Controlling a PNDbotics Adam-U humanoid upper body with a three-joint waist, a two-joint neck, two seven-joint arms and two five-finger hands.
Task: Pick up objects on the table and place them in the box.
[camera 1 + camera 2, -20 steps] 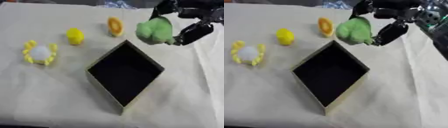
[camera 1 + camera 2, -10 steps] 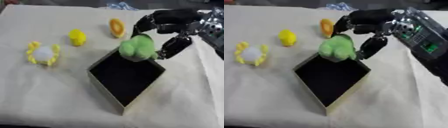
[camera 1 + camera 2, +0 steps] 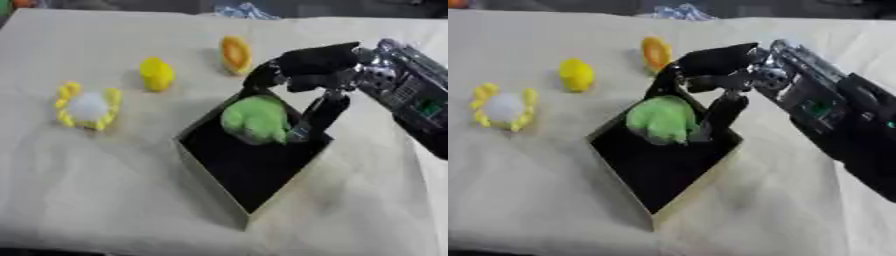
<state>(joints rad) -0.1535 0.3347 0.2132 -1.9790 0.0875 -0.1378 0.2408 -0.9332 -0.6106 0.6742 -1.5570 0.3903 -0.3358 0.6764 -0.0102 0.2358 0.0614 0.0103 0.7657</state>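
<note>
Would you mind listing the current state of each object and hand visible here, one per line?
Right hand: over the box's far corner, fingers open round the green toy.
Green toy: let go, low within the box opening; contact with the bottom cannot be told.
Box: open, dark inside.
Yellow toy: on the table, untouched.
Orange piece: on the table behind the box.
White and yellow toy: on the table, at the left.
Left hand: not in view.

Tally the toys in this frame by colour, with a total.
Green: 1, the green toy, in the box opening, let go by the right robot hand.
Yellow: 1, the yellow toy.
Orange and yellow: 1, the orange toy.
Yellow and white: 1, the white-centred toy.
Total: 4.
</note>
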